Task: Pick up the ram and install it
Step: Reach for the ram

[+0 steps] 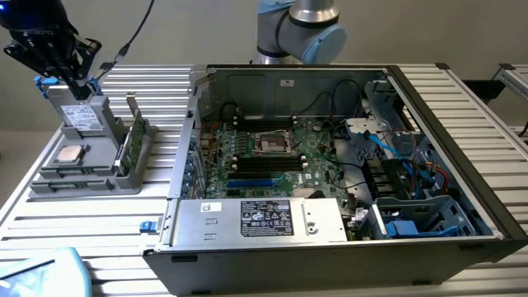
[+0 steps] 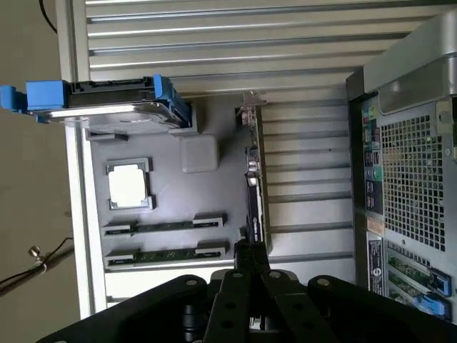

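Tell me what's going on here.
The robot arm's black hand hangs above the grey plastic parts tray at the exterior view's left, over the end that holds the silver hard drive in its blue frame. The two long, narrow green ram sticks lie in their tray slots, not picked up yet. The open black computer case stands beside the tray with its green motherboard exposed.

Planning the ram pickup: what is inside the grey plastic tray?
Two narrow green ram sticks in slots, a square silver processor, a blue-railed hard drive, an upright green card. The floor under the drive is covered.
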Tool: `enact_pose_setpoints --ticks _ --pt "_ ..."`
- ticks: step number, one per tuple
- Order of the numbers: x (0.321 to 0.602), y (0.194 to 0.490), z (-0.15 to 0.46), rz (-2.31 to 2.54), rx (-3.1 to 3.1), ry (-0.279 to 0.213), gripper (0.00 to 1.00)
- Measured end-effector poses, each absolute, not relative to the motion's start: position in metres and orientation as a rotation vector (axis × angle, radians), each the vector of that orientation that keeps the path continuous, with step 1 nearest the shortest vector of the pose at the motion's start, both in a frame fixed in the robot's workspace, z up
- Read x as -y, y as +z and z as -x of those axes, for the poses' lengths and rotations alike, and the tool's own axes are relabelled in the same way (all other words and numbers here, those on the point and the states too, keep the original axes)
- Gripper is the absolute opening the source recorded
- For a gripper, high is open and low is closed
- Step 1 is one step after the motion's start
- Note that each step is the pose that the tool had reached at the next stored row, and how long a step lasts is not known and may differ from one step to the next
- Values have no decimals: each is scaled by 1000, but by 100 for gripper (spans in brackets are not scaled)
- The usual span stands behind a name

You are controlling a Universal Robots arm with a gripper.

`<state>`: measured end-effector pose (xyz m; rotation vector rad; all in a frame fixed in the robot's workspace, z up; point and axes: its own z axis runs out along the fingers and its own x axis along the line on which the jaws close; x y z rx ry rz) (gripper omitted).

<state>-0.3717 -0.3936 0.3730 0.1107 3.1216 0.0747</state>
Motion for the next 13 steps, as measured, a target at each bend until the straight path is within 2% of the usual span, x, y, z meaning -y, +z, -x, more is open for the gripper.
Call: enact_pose_setpoints --ticks 13 --pt "412 368 408 -112 -3132 74 11"
